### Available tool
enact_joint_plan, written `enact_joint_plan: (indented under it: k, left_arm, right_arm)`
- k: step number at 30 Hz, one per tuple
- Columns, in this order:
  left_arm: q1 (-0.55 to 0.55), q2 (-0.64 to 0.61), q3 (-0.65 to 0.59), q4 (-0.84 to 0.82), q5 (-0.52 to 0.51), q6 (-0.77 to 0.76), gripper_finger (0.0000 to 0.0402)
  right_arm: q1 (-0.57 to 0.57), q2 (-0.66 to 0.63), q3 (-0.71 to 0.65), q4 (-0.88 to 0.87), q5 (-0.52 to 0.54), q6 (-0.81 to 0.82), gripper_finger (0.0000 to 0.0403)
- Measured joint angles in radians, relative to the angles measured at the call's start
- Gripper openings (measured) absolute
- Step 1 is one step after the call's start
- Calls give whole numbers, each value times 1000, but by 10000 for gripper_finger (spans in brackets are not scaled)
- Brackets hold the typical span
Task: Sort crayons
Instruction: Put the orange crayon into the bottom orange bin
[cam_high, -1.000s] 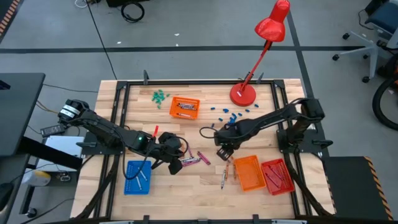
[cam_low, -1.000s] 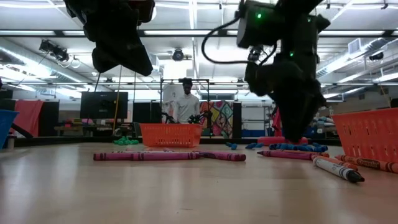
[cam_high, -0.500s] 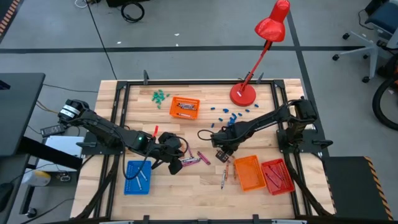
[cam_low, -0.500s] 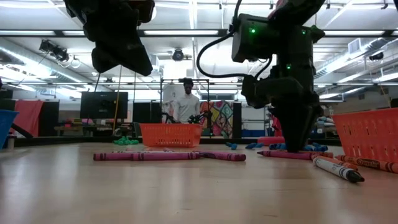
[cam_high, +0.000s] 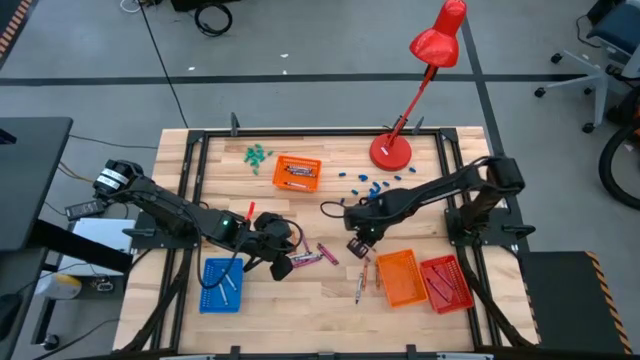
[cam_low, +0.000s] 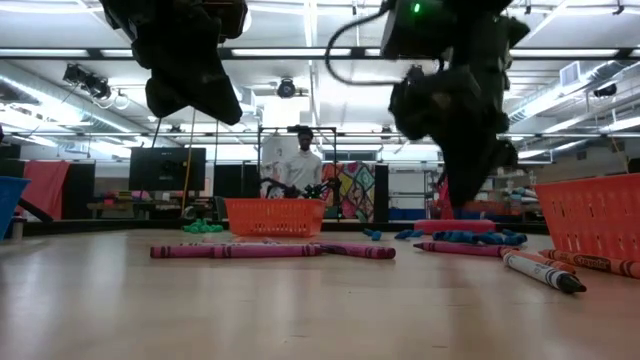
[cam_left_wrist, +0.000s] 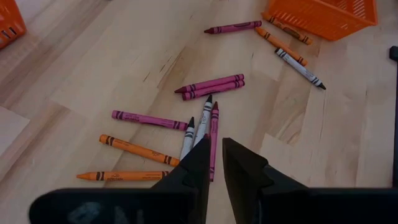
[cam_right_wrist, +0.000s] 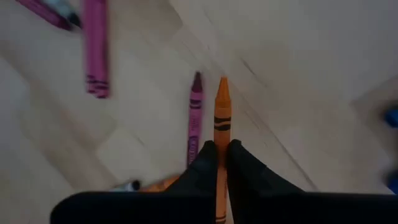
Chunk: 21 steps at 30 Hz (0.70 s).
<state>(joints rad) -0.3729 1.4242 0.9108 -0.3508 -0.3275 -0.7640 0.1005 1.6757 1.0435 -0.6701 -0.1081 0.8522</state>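
Crayons lie loose on the wooden table: magenta, orange and grey-white ones (cam_left_wrist: 208, 84) below my left gripper, and others (cam_high: 358, 285) beside the near orange basket. My right gripper (cam_high: 361, 243) hangs over the table's middle, shut on an orange crayon (cam_right_wrist: 222, 106). A magenta crayon (cam_right_wrist: 194, 118) lies on the table under it. My left gripper (cam_left_wrist: 216, 155) hangs above the left group (cam_high: 308, 257). Its fingers stand a narrow gap apart with nothing between them. My right gripper pinches the orange crayon between its two fingers (cam_right_wrist: 205, 165), on the wrapped shaft (cam_right_wrist: 221, 144) behind the pointed end. The fingers point steeply down and lie along the crayon, whose tip sticks out past the fingertips. The crayon is lifted clear of the table.
An orange basket (cam_high: 297, 172) stands at the far middle. A second orange basket (cam_high: 400, 277) and a red one (cam_high: 445, 283) stand near right, and a blue one (cam_high: 221, 284) near left. Blue pieces (cam_high: 365, 185), green pieces (cam_high: 258, 155) and a red lamp (cam_high: 390, 150) stand farther back.
My right gripper dipped down to the table among the crayons, then rose again. The orange crayon now sits in its fingers, lifted off the table.
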Motion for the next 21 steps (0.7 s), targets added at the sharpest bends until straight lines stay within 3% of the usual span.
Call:
enact_joint_plan:
  k: [6,13,21]
  left_arm:
    - [0,0,0,-1,0,0,52]
    - [0,0,0,-5,0,1,52]
    - [0,0,0,-6,0,20,52]
  right_arm:
    - [11,-136,0,-50,-9,93,28]
    - [152,-281,0,-185,61,249,29]
    - [383,-261,1,-243,128,549,30]
